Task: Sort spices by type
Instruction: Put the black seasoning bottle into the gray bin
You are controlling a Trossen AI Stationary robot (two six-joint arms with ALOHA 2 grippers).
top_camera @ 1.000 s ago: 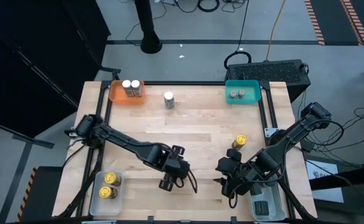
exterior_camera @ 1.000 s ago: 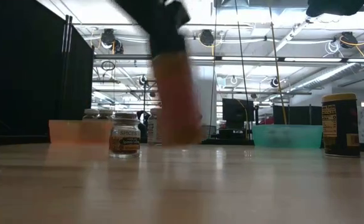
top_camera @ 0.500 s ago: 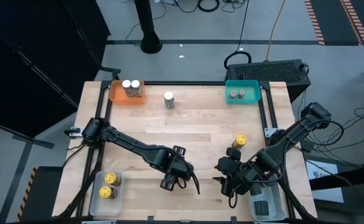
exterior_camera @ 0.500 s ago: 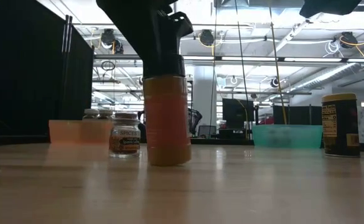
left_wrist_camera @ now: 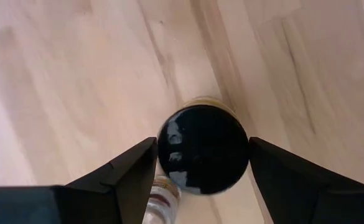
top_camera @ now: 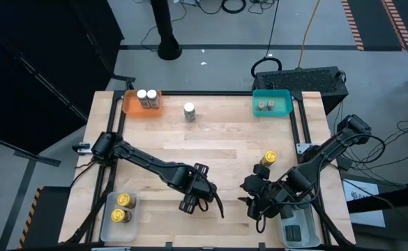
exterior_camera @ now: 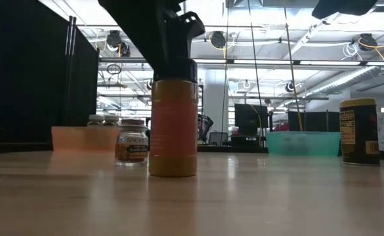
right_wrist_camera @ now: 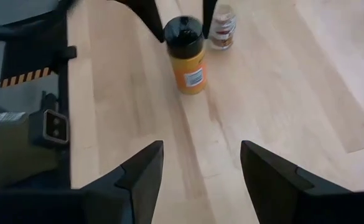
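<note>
On the table (top_camera: 210, 143), four trays sit at corners. At the far left corner, one tray (top_camera: 131, 106) holds two jars (top_camera: 146, 96) side by side. At the far right corner, another tray (top_camera: 282, 102) holds two small jars (top_camera: 263, 105). At the near left corner, a third tray (top_camera: 109, 226) holds two jars (top_camera: 121, 208), one behind the other. A lone jar (top_camera: 189, 111) stands on the bare table between the two far trays, nearer the left one. Near the front, slightly left of centre, an upright black-lidded jar (exterior_camera: 172, 124) stands directly under the left gripper (top_camera: 190, 203) (its fingers flank the lid, apart from it). Right of centre, the right gripper (top_camera: 250, 200) hovers, with another jar (top_camera: 269, 159) just behind it.
</note>
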